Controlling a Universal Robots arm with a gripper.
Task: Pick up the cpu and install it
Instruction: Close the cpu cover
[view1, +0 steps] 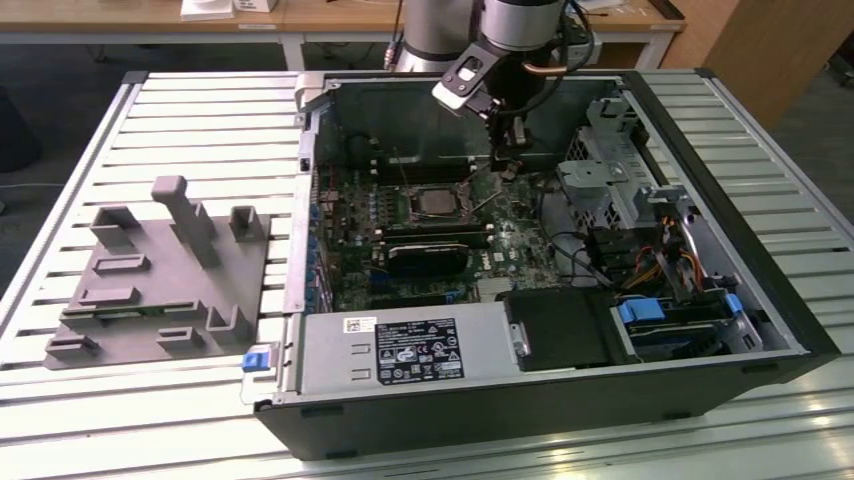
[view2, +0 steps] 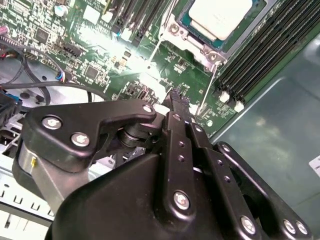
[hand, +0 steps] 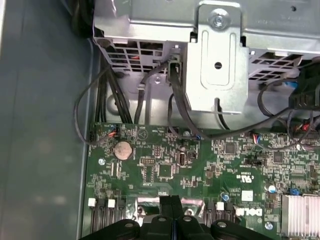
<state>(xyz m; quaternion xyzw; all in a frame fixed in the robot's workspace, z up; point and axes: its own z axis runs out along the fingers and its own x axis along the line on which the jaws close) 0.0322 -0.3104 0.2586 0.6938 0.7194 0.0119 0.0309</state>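
The cpu (view1: 434, 203), a square chip with a silver-grey top, lies flat in the motherboard socket inside the open computer case (view1: 747, 250). In the second wrist view the cpu (view2: 220, 15) sits within the socket's metal frame, with two thin metal levers standing out beside it. My gripper (view1: 505, 172) hangs over the board just past the socket, on the exterior view's right of the chip. Its black fingers (view2: 175, 115) are pressed together with nothing between them. In the first wrist view the gripper (hand: 172, 202) points down at the green board (hand: 200, 165).
A metal drive cage (hand: 215, 50) with black cables rises beside the board. A black block (view1: 430, 250) lies near the socket, with a power supply (view1: 400, 352) at the case front. A grey fixture plate (view1: 154, 275) sits on the slatted table at the exterior view's left.
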